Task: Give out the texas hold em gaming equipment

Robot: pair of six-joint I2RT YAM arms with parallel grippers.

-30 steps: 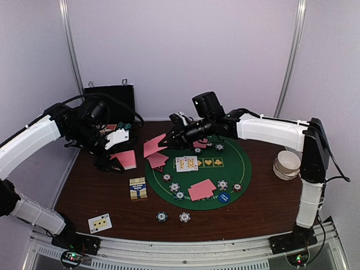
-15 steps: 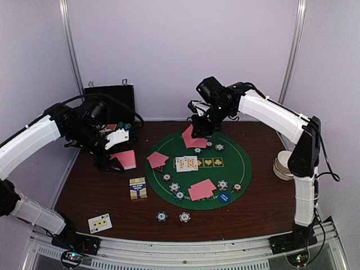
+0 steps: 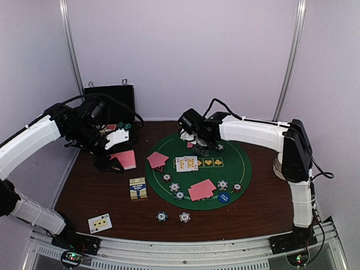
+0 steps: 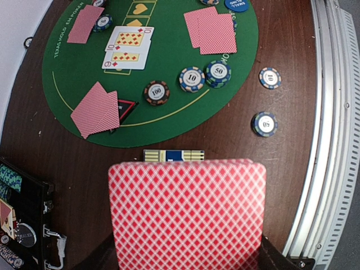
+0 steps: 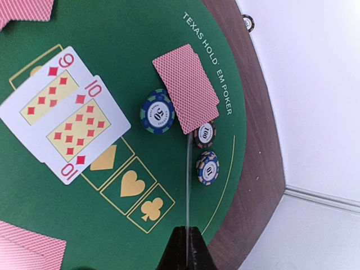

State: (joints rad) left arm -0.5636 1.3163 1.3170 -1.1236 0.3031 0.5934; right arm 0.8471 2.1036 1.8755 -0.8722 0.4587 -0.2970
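At the far left, the black hinged case [image 4: 25,225] lies open with poker chips [image 4: 11,179] inside. The green mat [image 5: 67,191] reads "TEXAS HOLD'EM POKER", the blue disc [image 4: 237,4] says "SMALL BLIND", and chip faces show 10, 50 and 100. Two face-up cards [image 5: 64,109], the nine and ten of diamonds, lie mid-mat. Three chips [image 5: 157,111] sit beside two face-down cards [image 5: 187,87] at the mat's far edge, and two chips [image 3: 162,216] lie off the mat on its near side. The left gripper [image 3: 114,161] grasps pink-backed cards [image 4: 187,214] left of the mat. The right gripper [image 5: 186,233] is clenched on a thin card [image 5: 187,180], seen edge-on, low over the far edge.
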